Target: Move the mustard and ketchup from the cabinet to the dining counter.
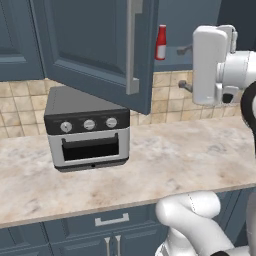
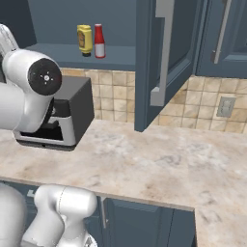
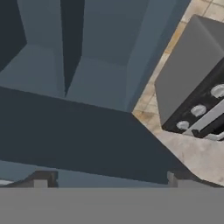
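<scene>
Gripper raised at the open cabinet, bottles not yet taken.

Nearest, the gripper (image 3: 109, 178) has its fingers spread wide with nothing between them, by the counter (image 2: 159, 164) and toaster oven (image 1: 87, 127). Farther back, on the cabinet (image 2: 144, 62) shelf near its front edge, the mustard (image 2: 85, 39) and ketchup (image 2: 99, 41) stand upright, seemingly touching, mustard cap down, ketchup cap up. Both probably light, smooth, slightly squeezable plastic; best gripped across the body.

The arm (image 1: 212, 65) is glossy white, built of fat rounded segments. One joint cap (image 2: 46, 77) is dark with a small pale centre mark. The pincer (image 3: 109, 180) has small dark tips.
</scene>
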Tool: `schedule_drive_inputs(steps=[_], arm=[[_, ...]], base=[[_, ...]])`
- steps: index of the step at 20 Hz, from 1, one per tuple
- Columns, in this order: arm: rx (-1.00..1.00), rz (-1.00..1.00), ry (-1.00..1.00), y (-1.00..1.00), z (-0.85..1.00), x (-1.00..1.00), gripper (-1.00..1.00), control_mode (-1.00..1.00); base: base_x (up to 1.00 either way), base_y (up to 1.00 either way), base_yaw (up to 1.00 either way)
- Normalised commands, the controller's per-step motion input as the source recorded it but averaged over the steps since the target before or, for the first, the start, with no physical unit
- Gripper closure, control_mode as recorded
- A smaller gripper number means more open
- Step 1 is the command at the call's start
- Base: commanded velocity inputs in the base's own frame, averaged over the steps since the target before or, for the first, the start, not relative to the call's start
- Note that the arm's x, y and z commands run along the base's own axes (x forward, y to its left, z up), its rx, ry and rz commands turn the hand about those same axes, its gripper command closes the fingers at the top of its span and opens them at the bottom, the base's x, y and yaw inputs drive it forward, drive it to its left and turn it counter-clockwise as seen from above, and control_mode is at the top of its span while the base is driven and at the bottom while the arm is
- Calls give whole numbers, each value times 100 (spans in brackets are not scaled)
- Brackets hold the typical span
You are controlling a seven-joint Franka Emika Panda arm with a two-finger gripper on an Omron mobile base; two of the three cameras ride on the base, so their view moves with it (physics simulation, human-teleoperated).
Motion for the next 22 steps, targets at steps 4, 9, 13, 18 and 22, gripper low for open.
schedule_drive_inputs(steps=[4, 9, 13, 18, 22], arm=[[21, 13, 8, 36, 9, 36, -100, -100], [17, 14, 21, 47, 3, 32, -100, -100], [12, 16, 18, 50, 2, 22, -100, -100], [4, 23, 21, 64, 9, 2, -100, -100], [0, 23, 18, 77, 5, -11, -100, -100]], base=[[0, 0, 0], [0, 0, 0], [0, 0, 0], [0, 0, 0], [0, 0, 0]])
